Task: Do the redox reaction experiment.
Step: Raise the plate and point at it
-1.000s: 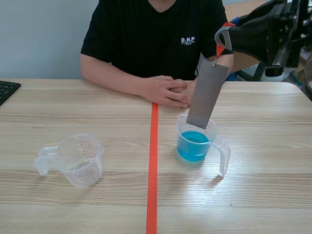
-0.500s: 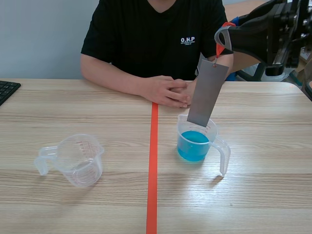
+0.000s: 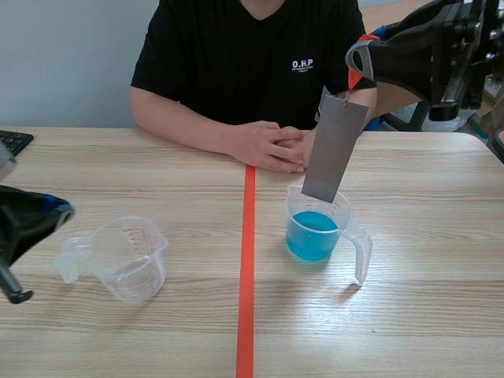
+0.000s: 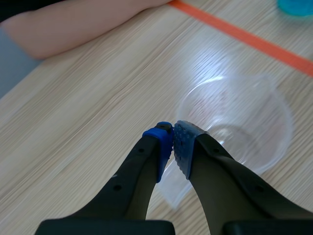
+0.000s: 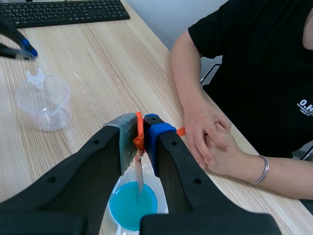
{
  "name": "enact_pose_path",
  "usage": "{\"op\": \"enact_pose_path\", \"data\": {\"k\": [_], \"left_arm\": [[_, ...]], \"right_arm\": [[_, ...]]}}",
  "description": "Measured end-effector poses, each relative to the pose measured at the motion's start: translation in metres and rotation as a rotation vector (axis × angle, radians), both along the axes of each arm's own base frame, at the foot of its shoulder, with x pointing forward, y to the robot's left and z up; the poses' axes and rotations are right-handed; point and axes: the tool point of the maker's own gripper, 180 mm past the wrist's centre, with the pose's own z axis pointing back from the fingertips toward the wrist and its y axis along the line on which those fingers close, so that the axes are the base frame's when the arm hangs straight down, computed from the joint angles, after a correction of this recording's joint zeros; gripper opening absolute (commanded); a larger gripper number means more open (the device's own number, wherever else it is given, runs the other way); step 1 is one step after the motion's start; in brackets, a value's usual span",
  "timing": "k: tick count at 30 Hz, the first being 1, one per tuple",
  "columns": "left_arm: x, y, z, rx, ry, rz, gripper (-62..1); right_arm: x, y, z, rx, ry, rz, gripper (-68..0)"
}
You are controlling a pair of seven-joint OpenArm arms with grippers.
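A clear measuring cup (image 3: 319,230) holding blue liquid (image 3: 313,235) stands right of the orange tape line. Above it hangs a grey metal sheet (image 3: 334,148) by an orange tag (image 5: 139,137), and my right gripper (image 3: 356,61) is shut on that tag; the sheet's lower edge sits at the cup's rim. An empty clear measuring cup (image 3: 124,257) stands on the left. My left gripper (image 3: 61,213) is shut on nothing, just above and behind that empty cup's (image 4: 234,122) handle (image 4: 175,188).
A person sits across the table with clasped hands (image 3: 276,146) resting near the far end of the tape line (image 3: 246,268). A black keyboard (image 3: 11,144) lies at the far left edge.
My left arm has come into view at the left, near the empty cup. The metal sheet still hangs over the blue cup.
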Motion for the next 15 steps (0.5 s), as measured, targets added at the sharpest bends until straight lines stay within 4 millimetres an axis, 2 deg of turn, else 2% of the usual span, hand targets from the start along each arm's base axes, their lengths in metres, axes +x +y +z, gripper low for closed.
{"op": "enact_pose_path", "data": {"k": [3, 7, 10, 15], "left_arm": [[0.010, -0.036, 0.001, -0.029, -0.008, -0.059, -55.9], [0.031, -0.070, 0.005, -0.014, -0.083, -0.103, -55.8], [0.043, -0.084, -0.004, -0.029, -0.084, -0.102, -55.8], [0.053, -0.095, -0.032, -0.007, -0.042, -0.100, -55.9]], "right_arm": [[0.000, 0.000, 0.000, 0.004, 0.001, 0.001, -65.8], [-0.001, 0.001, 0.001, 0.010, 0.003, 0.003, -65.8], [-0.001, 0.001, 0.001, 0.011, 0.003, 0.003, -65.8], [-0.001, 0.001, 0.001, 0.011, 0.003, 0.003, -65.8]]}}
